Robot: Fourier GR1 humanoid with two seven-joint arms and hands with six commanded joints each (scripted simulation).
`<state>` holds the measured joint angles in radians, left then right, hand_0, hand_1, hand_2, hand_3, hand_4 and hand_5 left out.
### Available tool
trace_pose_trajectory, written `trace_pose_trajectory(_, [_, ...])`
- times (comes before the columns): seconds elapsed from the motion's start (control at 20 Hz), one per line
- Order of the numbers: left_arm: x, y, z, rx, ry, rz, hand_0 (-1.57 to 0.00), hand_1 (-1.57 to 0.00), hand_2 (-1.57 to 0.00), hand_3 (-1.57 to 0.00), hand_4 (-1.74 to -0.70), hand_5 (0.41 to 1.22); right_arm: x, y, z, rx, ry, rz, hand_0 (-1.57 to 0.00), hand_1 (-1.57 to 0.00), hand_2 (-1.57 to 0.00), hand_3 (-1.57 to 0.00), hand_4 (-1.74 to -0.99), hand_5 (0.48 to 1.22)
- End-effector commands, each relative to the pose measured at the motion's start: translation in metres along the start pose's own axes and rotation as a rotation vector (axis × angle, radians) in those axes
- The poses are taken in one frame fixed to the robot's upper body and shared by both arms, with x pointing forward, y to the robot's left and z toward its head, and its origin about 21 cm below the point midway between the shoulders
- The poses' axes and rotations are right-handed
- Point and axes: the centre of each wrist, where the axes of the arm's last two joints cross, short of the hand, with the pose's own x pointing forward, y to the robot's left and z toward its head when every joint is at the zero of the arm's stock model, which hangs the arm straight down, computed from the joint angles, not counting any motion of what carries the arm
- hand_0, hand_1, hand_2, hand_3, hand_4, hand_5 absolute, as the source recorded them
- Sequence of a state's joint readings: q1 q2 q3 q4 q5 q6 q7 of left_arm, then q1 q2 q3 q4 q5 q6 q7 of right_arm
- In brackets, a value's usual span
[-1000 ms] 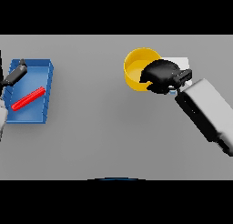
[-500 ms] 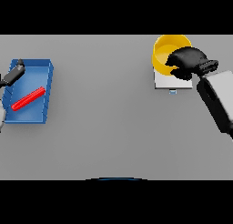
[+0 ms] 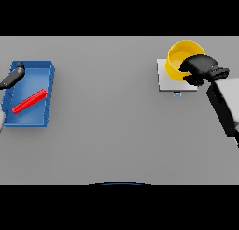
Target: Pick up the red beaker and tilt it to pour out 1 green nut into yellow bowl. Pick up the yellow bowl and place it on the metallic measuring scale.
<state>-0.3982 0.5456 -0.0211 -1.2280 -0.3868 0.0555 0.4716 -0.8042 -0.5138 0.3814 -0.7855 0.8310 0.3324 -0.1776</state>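
The yellow bowl (image 3: pixel 179 58) is over the far part of the metallic measuring scale (image 3: pixel 167 79) at the right; I cannot tell whether it rests on the plate or hangs above it. My right hand (image 3: pixel 200 69) is shut on the bowl's right rim, fingers curled over the edge. Whether a green nut lies inside the bowl cannot be seen. The red beaker (image 3: pixel 29 101) lies on its side in the blue tray (image 3: pixel 45 75) at the far left. My left hand (image 3: pixel 13 75) shows at the tray's left rim, apart from the beaker.
A small blue tab (image 3: pixel 177 94) sticks out from the scale's near edge. The grey table (image 3: pixel 107 126) stretches between the tray and the scale.
My right hand has carried the yellow bowl to the right and slightly farther back, from left of the scale to over it. The left hand has moved slightly to the left; the beaker has not moved.
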Motion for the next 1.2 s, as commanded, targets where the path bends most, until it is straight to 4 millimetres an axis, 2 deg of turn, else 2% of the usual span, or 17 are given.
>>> trace_pose_trajectory(0.0, [0.002, -0.004, 0.001, 0.001, -0.003, 0.007, 0.00, 0.00, 0.00, 0.00, -0.73, 0.675, 0.001, 0.005, -0.002, 0.001, -0.003, -0.008, -1.57, -1.57, -1.36, -1.34, -1.741, 1.221])
trace_pose_trajectory(0.15, [0.001, -0.002, -0.001, 0.006, 0.002, -0.002, 0.00, 0.00, 0.00, 0.00, -0.72, 0.671, 0.001, 0.008, -0.007, -0.004, -0.039, -0.030, -1.56, -1.57, -1.34, -1.44, -1.741, 1.221])
trace_pose_trajectory(0.25, [0.002, -0.002, 0.001, 0.004, -0.008, -0.003, 0.00, 0.00, 0.00, 0.00, -0.72, 0.668, -0.002, 0.008, -0.007, -0.003, -0.025, -0.039, -1.46, -1.57, -1.34, -1.45, -1.741, 1.221])
trace_pose_trajectory(0.3, [0.007, -0.002, 0.001, 0.006, -0.016, -0.001, 0.00, 0.00, 0.00, 0.00, -0.72, 0.667, -0.002, 0.011, -0.007, -0.001, -0.019, -0.035, -1.45, -1.50, -1.38, -1.39, -1.734, 1.221])
trace_pose_trajectory(0.4, [0.006, -0.001, 0.000, 0.007, -0.004, -0.005, 0.00, 0.00, 0.00, 0.00, -0.72, 0.671, 0.002, 0.010, -0.008, 0.002, -0.029, -0.045, -1.49, -1.48, -1.45, -1.10, -1.737, 1.221])
trace_pose_trajectory(0.45, [0.002, -0.001, -0.001, 0.002, -0.004, -0.009, 0.00, 0.00, 0.00, 0.00, -0.72, 0.671, 0.004, 0.004, -0.007, -0.007, -0.037, -0.050, -1.44, -1.34, -1.29, -0.99, -1.688, 1.221])
trace_pose_trajectory(0.55, [0.004, -0.005, -0.002, -0.006, -0.003, -0.012, 0.00, 0.00, 0.00, 0.00, -0.72, 0.668, 0.001, 0.007, -0.006, 0.006, -0.030, -0.046, -0.99, -0.88, -0.92, -0.80, -1.629, 1.080])
trace_pose_trajectory(0.6, [0.003, -0.009, -0.003, -0.006, -0.005, -0.011, 0.00, 0.00, 0.00, 0.00, -0.72, 0.667, 0.002, 0.008, -0.007, 0.023, -0.020, -0.025, -0.79, -0.71, -0.78, -0.72, -1.609, 1.029])
trace_pose_trajectory(0.7, [0.004, -0.006, -0.003, -0.003, -0.017, -0.005, 0.00, 0.00, 0.00, 0.00, -0.72, 0.663, 0.003, 0.008, -0.008, 0.042, -0.030, 0.003, -0.51, -0.45, -0.55, -0.60, -1.579, 0.955])
trace_pose_trajectory(0.8, [0.003, -0.006, -0.005, 0.000, -0.001, -0.002, 0.00, 0.00, 0.00, 0.00, -0.72, 0.662, 0.008, 0.005, -0.010, 0.045, -0.053, 0.020, -0.32, -0.29, -0.38, -0.51, -1.560, 0.909])
trace_pose_trajectory(0.9, [0.001, -0.004, -0.003, -0.002, -0.002, -0.009, 0.00, 0.00, 0.00, 0.00, -0.72, 0.664, 0.008, 0.004, -0.011, 0.046, -0.064, 0.026, -0.21, -0.18, -0.24, -0.43, -1.552, 0.876])
trace_pose_trajectory(1.15, [0.002, -0.005, -0.005, 0.008, 0.002, -0.008, 0.00, 0.00, 0.00, 0.00, -0.72, 0.664, 0.004, 0.007, -0.011, 0.034, -0.053, 0.000, -0.07, -0.06, -0.08, -0.27, -1.523, 0.798])
